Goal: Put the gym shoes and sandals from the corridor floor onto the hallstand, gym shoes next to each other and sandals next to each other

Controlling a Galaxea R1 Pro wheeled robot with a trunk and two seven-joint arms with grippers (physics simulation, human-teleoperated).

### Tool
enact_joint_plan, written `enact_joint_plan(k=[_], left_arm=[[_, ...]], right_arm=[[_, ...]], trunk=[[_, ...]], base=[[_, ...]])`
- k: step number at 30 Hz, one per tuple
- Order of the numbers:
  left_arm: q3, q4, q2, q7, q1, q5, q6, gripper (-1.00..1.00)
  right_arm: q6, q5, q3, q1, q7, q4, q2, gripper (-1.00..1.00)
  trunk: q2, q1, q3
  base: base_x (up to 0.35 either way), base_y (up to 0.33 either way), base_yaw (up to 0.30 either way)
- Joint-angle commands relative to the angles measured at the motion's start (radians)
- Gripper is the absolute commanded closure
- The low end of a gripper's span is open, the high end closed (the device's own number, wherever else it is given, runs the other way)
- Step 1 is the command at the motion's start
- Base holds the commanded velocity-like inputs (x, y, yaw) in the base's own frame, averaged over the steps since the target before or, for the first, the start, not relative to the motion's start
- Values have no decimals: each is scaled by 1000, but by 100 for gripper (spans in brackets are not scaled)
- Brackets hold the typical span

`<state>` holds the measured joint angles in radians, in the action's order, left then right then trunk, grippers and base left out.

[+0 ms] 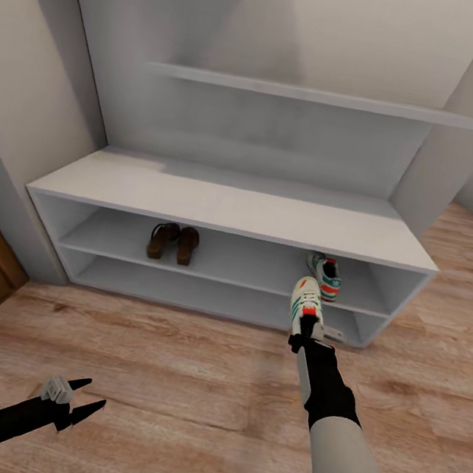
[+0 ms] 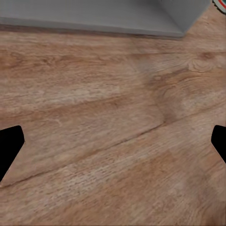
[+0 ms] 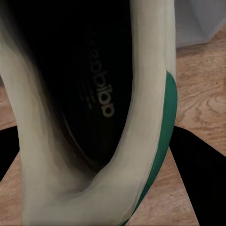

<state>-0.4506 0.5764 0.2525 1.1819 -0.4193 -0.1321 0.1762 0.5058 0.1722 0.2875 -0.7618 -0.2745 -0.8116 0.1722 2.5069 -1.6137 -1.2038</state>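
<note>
Head view: right gripper (image 1: 305, 333) clamps second gym shoe (image 1: 306, 300) — next, shelve it at one o'clock beside its mate (image 1: 325, 276); left gripper (image 1: 78, 402) gapes, idle.

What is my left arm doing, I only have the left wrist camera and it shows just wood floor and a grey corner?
Observer: The left gripper is open and empty, low over the floor in front of the shoe rack.
Operator: And the other arm?
Observer: The right gripper is shut on a gym shoe, holding it in front of the rack's right end.
Operator: Where is the other shoe?
Observer: The second gym shoe already sits at the right end of the upper open shelf.
Operator: And the sandals?
Observer: Both sandals are side by side on that same shelf, towards the left.
</note>
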Motion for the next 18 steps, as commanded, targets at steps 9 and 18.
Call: enact_joint_plan(k=[9,18], left_arm=[[-6,0,-1,4,-1,-9,10,-100],[-6,0,-1,6,-1,-9,10,-100]], right_arm=[[7,10,4,-1,3,-1,1,100],[7,10,4,-1,3,-1,1,100]], trunk=[[0,0,-1],[0,0,-1]], base=[[99,0,0],[159,0,0]])
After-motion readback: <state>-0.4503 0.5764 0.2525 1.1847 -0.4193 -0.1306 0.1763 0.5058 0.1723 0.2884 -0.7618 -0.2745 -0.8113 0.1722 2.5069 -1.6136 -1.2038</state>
